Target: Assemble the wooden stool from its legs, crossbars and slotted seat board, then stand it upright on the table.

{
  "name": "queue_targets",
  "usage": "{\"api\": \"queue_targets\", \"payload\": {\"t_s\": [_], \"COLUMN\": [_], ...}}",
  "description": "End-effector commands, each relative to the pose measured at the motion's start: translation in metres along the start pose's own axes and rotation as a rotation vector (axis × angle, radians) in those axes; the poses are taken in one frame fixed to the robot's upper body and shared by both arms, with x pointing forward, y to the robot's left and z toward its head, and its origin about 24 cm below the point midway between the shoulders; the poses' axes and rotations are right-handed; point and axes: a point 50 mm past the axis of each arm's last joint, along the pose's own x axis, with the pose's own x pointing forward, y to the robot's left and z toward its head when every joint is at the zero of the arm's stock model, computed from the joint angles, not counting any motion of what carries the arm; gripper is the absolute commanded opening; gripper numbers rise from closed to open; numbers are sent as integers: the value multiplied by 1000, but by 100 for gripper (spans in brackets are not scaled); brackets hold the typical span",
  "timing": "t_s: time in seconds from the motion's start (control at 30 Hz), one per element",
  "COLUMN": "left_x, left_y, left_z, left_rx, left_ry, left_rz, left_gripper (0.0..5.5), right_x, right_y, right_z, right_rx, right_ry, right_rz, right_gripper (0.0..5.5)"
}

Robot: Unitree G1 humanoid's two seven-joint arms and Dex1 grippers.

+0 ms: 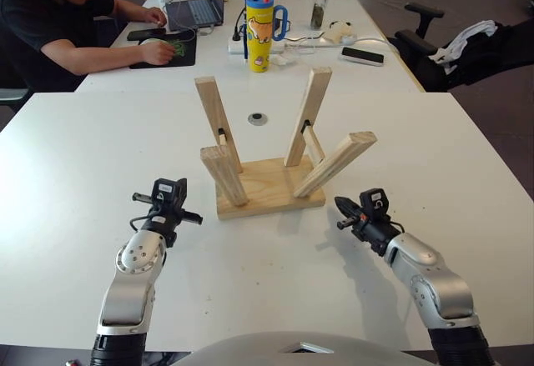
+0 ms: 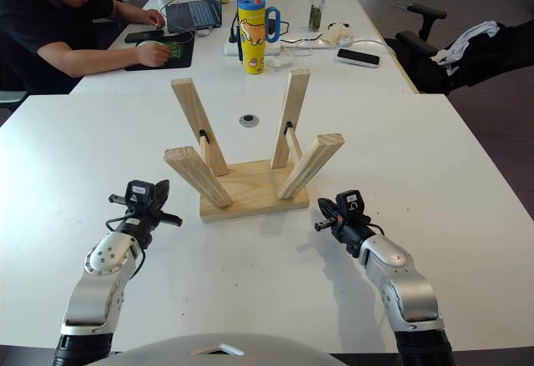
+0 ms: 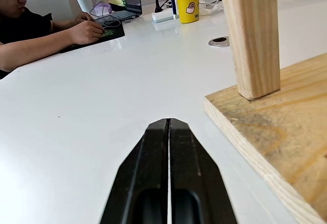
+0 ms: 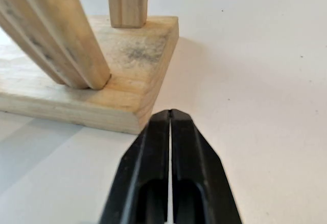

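Stool sits upside down at my 12 o'clock, mid-table (image 1: pixel 75 157). The seat board (image 1: pixel 271 184) lies flat on the white top with four legs sticking up and splayed outward. The near left leg (image 1: pixel 224 174) tips toward 11 o'clock and the near right leg (image 1: pixel 335 163) toward 2 o'clock. The far left leg (image 1: pixel 218 124) and far right leg (image 1: pixel 307 116) stand steeper. A thin crossbar (image 1: pixel 314 142) runs between the two right legs. There is a dark fitting on the far left leg, too small to make out.

My left gripper (image 3: pixel 168 126) is pinched fully closed and empty, low over the table at 9 o'clock of the board, near its left edge but apart from it. My right gripper (image 4: pixel 170 114) is also closed tight with nothing in it. It sits at 4 o'clock of the board, its tip just beside the near right corner with a gap showing in the head view.

Round cable grommet (image 1: pixel 257 119) at 12 o'clock behind the stool. Further back at 12 is a yellow cup (image 1: pixel 259 37) with a blue lid, a red straw and a cartoon print. Its lettering is too small to read. Dark phone (image 1: pixel 362 55) at 1 o'clock.
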Motion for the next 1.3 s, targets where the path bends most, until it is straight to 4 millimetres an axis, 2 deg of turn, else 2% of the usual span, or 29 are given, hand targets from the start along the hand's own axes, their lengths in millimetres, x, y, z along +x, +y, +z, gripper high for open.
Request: {"api": "queue_targets", "payload": {"t_s": [0.03,0.33,0.57,0.8,0.97,1.1,1.23,1.3], "left_x": [-2,-4,-5,2,8,9,4,3], "left_y": [-4,-9,-18,-23,-34,-34,-55,-58], "left_z": [-10,-10,-16,-10,-4,-3,3,8], "left_rx": [11,-13,47,62,8,1,-51,-75], "left_ry": [78,86,174,159,115,109,85,64], "left_rz": [-42,-69,-196,-238,-295,-302,-468,-495], "left_gripper": [0,0,0,0,0,0,0,0], "right_x": [11,24,25,26,26,26,27,26], "right_y": [-3,-6,8,15,22,23,45,52], "right_z": [3,3,-1,-6,-11,-11,-2,2], "right_rx": [-22,-34,-9,-1,10,10,72,92], "right_ry": [-12,-12,-10,3,18,19,-15,-24], "right_rz": [-18,-12,29,59,95,98,224,251], "right_gripper": [1,1,1,1,1,1,1,1]}}
